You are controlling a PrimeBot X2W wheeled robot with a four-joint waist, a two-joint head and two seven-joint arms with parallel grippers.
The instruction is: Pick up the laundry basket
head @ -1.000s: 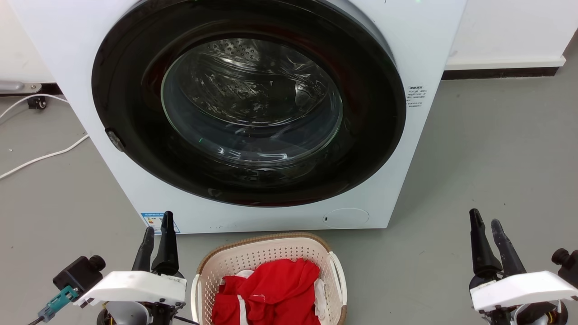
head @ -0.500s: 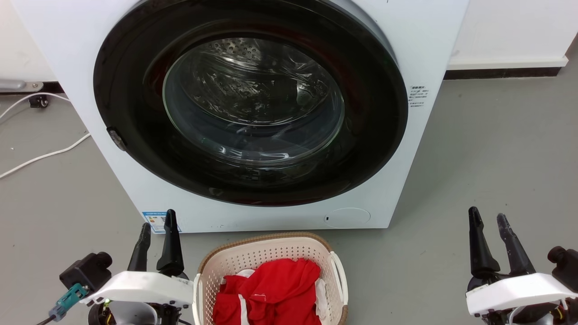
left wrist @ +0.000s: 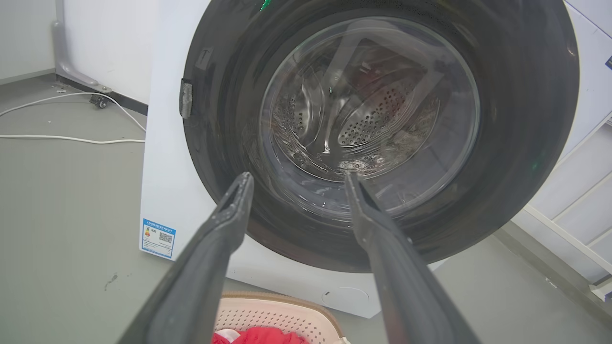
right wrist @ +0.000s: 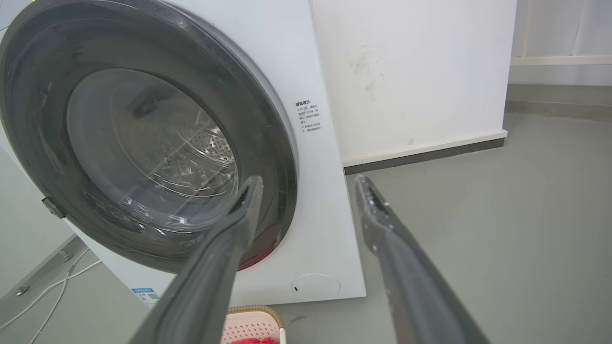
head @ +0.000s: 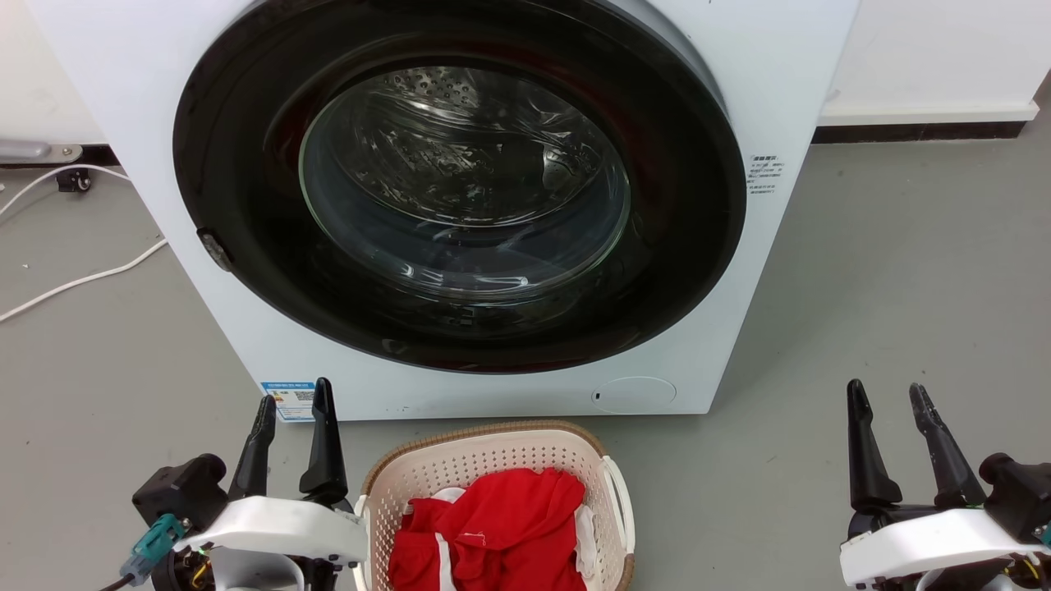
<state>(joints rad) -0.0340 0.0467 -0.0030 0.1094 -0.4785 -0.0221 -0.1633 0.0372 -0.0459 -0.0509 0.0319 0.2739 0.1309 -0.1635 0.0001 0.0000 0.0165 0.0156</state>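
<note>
The laundry basket (head: 460, 468) is cream-white and perforated with a brown rim and white side handles. It rests on the floor at the bottom centre of the head view, in front of the washing machine, with red clothing (head: 493, 533) inside. My left gripper (head: 294, 394) stands open just left of the basket, fingers pointing forward, holding nothing. Well to the basket's right, my right gripper (head: 888, 390) is open and empty too. The basket's rim (left wrist: 282, 301) peeks in low between the fingers in the left wrist view, and a corner of the basket (right wrist: 253, 317) shows in the right wrist view.
A white washing machine (head: 772, 74) with a big dark round door (head: 460, 189), closed, stands right behind the basket. White cables (head: 74, 283) lie on the grey floor at the left. A wall with a dark skirting (head: 911, 131) runs behind on the right.
Both grippers have stayed open. The left gripper has shifted slightly right, toward the basket. The camera has moved a little, so the whole scene sits slightly further right.
</note>
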